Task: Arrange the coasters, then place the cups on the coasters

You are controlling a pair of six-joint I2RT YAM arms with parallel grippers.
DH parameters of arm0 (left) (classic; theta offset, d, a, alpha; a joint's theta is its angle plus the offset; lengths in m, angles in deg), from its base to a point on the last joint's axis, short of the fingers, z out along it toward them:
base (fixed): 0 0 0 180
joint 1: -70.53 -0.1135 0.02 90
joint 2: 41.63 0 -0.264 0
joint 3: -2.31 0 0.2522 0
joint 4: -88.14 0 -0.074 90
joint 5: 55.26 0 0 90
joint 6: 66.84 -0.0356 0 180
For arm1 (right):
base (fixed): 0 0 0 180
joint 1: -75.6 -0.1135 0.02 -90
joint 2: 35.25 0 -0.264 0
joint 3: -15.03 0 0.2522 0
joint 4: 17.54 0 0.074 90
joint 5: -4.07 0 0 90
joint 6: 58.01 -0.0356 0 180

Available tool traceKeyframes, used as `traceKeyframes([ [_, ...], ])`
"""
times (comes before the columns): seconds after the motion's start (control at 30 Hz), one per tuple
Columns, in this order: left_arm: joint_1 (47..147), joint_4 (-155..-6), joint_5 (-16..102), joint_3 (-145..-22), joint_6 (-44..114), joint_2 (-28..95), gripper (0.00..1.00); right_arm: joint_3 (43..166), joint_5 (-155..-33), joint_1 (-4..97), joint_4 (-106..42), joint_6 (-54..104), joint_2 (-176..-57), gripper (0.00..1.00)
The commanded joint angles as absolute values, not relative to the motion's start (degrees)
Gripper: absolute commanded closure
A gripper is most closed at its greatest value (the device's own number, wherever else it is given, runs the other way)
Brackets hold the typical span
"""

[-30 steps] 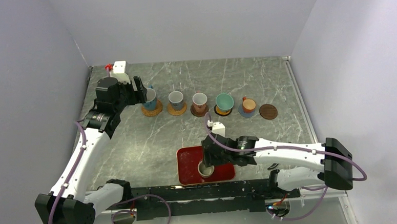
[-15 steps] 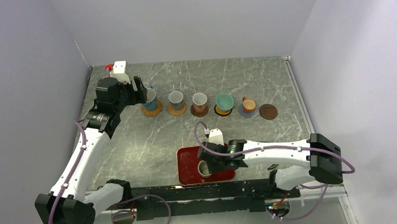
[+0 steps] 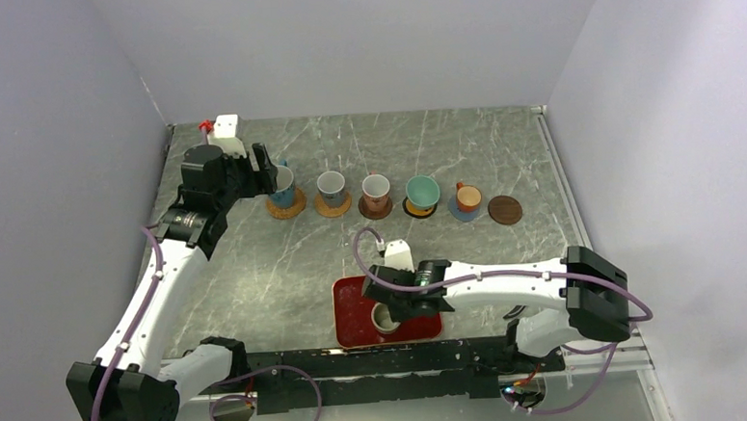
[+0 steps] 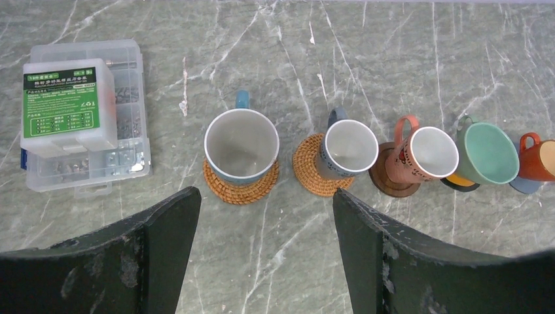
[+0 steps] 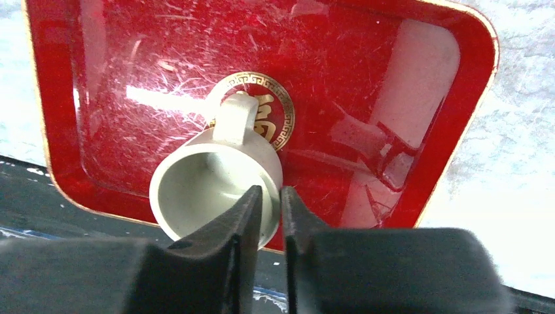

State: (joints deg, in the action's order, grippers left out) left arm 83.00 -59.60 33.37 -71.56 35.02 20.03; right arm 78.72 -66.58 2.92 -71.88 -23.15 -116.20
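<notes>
Five cups stand on coasters in a row at the back: a large white cup with a blue handle (image 4: 241, 144) on a woven tan coaster (image 4: 226, 190), a white cup (image 4: 350, 147), a terracotta cup (image 4: 429, 154), a teal cup (image 4: 487, 154) and an orange cup (image 3: 466, 197). At the row's right end a dark brown coaster (image 3: 505, 209) lies bare. My left gripper (image 4: 265, 196) hangs open just before the large cup. On the red tray (image 5: 393, 78) rests a grey-olive cup (image 5: 203, 190). My right gripper (image 5: 270, 193) pinches its rim, one finger inside, one outside.
A clear plastic parts box (image 4: 78, 124) with a green label sits left of the cup row. The red tray (image 3: 350, 303) lies at the near edge, just beyond the black rail that carries the arm bases. Walls close in the table on three sides.
The right arm has shifted a little left and lower over the tray, and its jaws have narrowed onto the grey-olive cup's wall. The left arm has stayed still.
</notes>
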Motion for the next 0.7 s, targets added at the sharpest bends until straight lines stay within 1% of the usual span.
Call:
traceKeyframes([
  [0.0, 83.1, -60.3, 33.9, -73.3, 35.6, 20.4, 0.20, 83.0, -63.5, 2.7, -73.3, -22.3, -115.7, 0.82],
  [0.2, 83.2, -60.0, 33.4, -73.6, 35.3, 20.3, 0.20, 85.1, -62.5, 3.8, -74.3, -20.3, -113.6, 1.00],
  [0.4, 83.2, -60.0, 32.7, -73.5, 35.0, 20.4, 0.20, 85.8, -64.2, 8.3, -73.0, -13.9, -110.5, 1.00],
  [0.5, 83.1, -59.9, 32.5, -73.5, 34.9, 20.5, 0.20, 84.6, -67.3, 11.9, -70.7, -9.0, -107.9, 1.00],
  [0.57, 83.1, -59.9, 32.5, -73.5, 34.9, 20.5, 0.20, 83.0, -71.4, 15.0, -68.8, -5.9, -105.7, 1.00],
  [0.67, 83.1, -60.0, 32.7, -73.5, 34.9, 20.5, 0.20, 81.6, -73.2, 16.9, -69.1, -3.2, -104.1, 1.00],
])
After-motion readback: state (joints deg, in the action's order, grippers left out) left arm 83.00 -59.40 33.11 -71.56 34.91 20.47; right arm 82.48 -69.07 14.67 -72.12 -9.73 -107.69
